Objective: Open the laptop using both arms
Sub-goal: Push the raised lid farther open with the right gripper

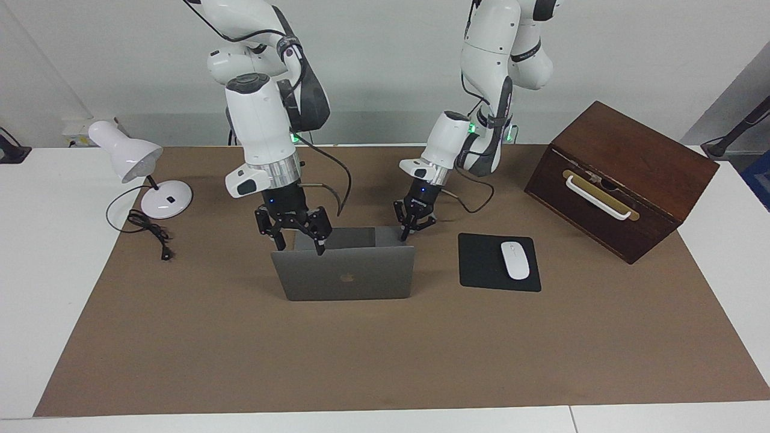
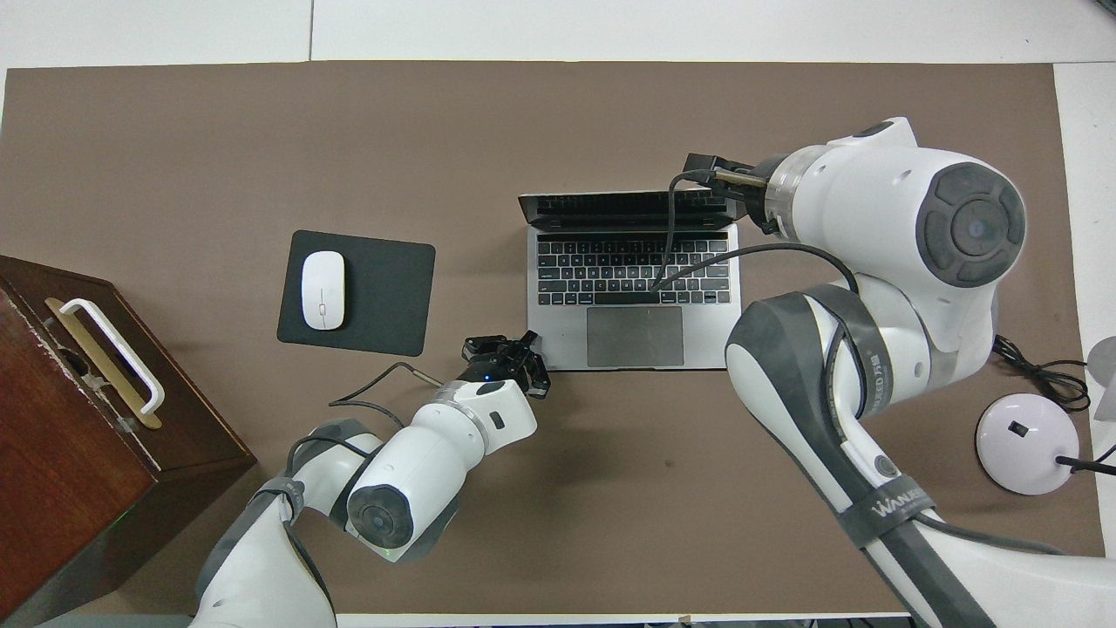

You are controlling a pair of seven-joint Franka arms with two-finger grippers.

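The silver-grey laptop (image 1: 349, 273) stands open in the middle of the brown mat, its lid upright with the apple logo facing away from the robots. The overhead view shows its keyboard and trackpad (image 2: 632, 279). My right gripper (image 1: 299, 240) is open at the lid's top edge, near the corner toward the right arm's end, with one fingertip overlapping the edge. It also shows in the overhead view (image 2: 706, 170). My left gripper (image 1: 415, 228) is closed, low at the base's corner nearest the robots, toward the left arm's end; the overhead view shows it too (image 2: 506, 353).
A black mouse pad (image 1: 484, 264) with a white mouse (image 1: 515, 260) lies beside the laptop toward the left arm's end. A dark wooden box (image 1: 625, 180) with a white handle stands past it. A white desk lamp (image 1: 129, 157) and its cable sit at the right arm's end.
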